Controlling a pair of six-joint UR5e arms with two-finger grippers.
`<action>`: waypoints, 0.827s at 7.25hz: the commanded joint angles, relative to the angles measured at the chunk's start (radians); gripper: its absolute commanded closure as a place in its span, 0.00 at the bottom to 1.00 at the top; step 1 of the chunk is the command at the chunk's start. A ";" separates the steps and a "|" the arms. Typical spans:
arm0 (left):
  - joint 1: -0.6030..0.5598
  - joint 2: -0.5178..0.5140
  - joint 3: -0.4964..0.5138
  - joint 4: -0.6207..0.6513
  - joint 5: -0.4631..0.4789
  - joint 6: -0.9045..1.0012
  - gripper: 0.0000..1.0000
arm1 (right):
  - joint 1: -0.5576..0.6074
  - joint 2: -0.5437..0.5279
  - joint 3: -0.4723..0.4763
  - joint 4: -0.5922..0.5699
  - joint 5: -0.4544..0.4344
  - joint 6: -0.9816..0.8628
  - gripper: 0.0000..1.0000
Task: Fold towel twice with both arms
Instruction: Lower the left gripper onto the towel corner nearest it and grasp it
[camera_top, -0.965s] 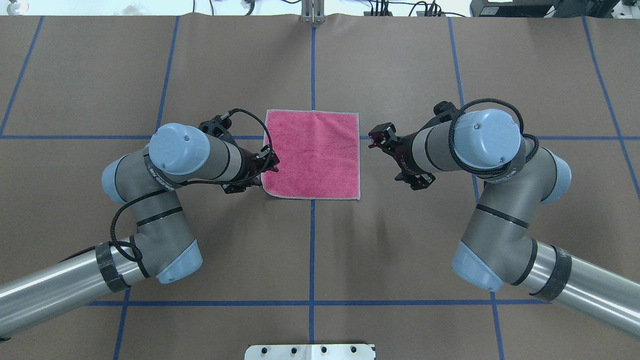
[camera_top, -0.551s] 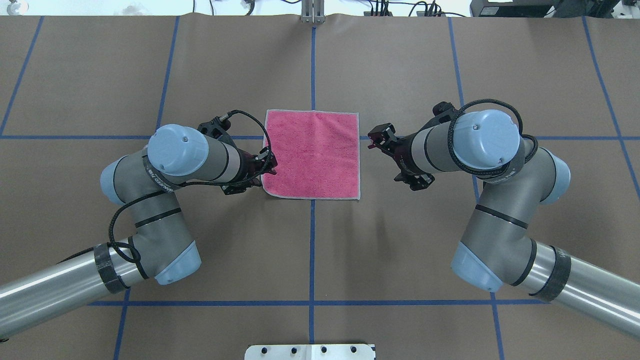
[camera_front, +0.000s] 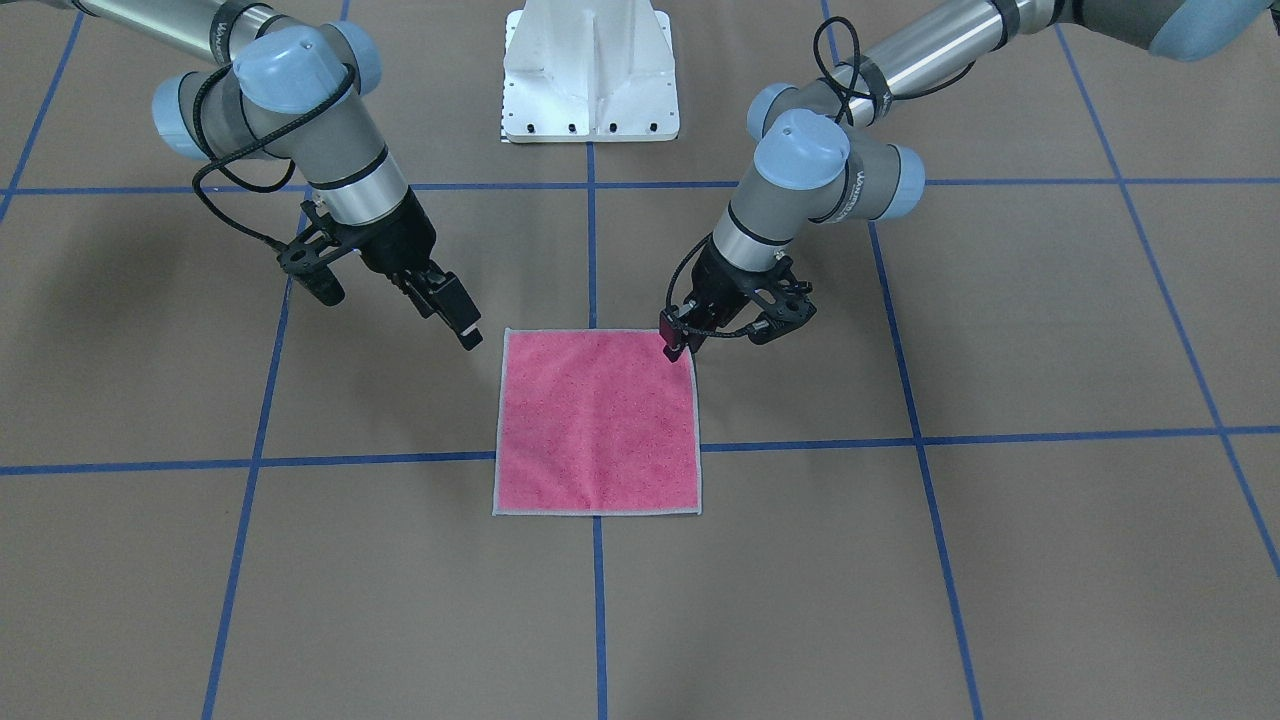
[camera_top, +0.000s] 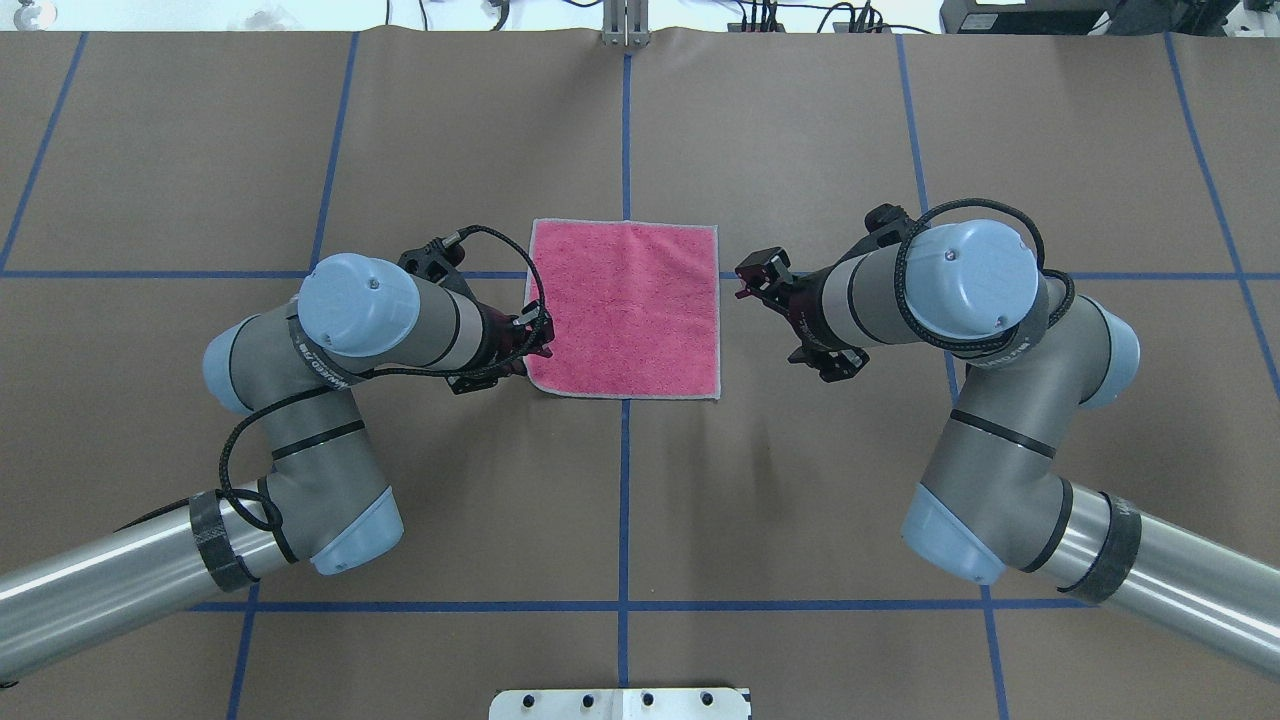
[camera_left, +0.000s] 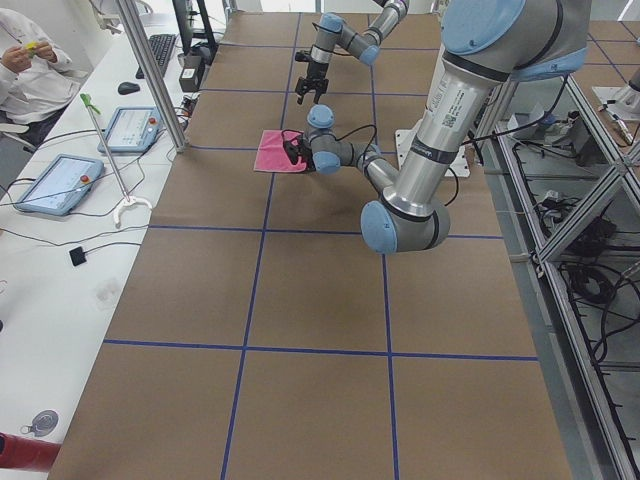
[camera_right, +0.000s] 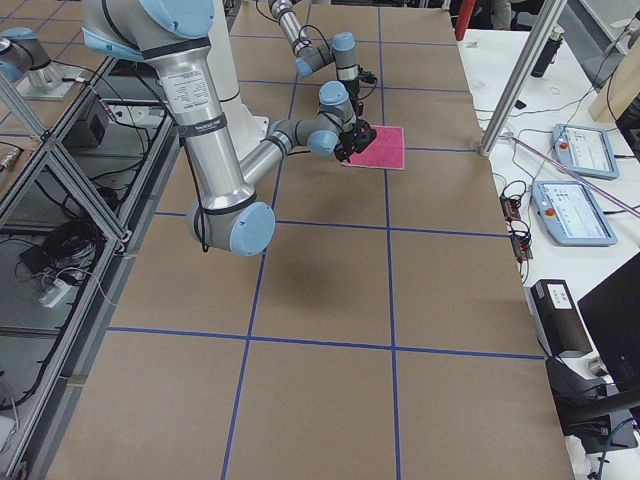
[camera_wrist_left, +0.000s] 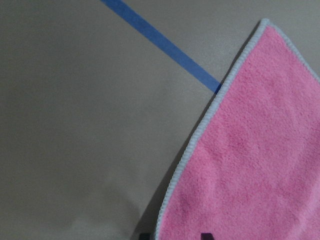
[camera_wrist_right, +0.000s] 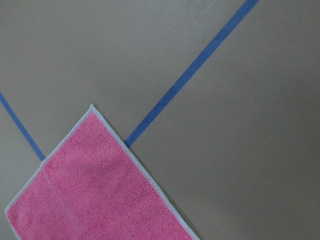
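Note:
The towel (camera_front: 597, 425) lies flat and square on the brown table, pink face up, with a light-grey hem; it also shows in the overhead view (camera_top: 625, 310). My left gripper (camera_top: 538, 345) is down at the towel's near left corner (camera_front: 677, 347). In the left wrist view its two dark fingertips (camera_wrist_left: 145, 235) stand apart across the towel's hem (camera_wrist_left: 200, 135), jaws open. My right gripper (camera_top: 748, 278) hovers just off the towel's right edge, above the table (camera_front: 462, 328), open and empty. The right wrist view shows a towel corner (camera_wrist_right: 95, 185) and no fingers.
The white pedestal (camera_front: 590, 70) stands at the robot's side of the table. Blue tape lines (camera_top: 625, 500) cross the brown table cover. In the left side view a person (camera_left: 25, 60) sits beyond the table's far edge beside tablets (camera_left: 50, 185).
My left gripper has slid a little toward the towel's near left corner. The right arm and the towel have barely moved.

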 joint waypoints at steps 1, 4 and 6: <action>0.009 0.000 -0.002 0.002 -0.001 0.007 0.59 | -0.001 0.000 0.001 0.001 0.000 -0.001 0.03; 0.014 0.001 -0.011 0.002 0.001 0.007 0.76 | -0.001 0.000 0.001 -0.001 0.000 -0.001 0.03; 0.014 0.004 -0.015 0.003 -0.001 0.007 0.76 | -0.001 -0.002 0.001 0.001 0.000 0.000 0.03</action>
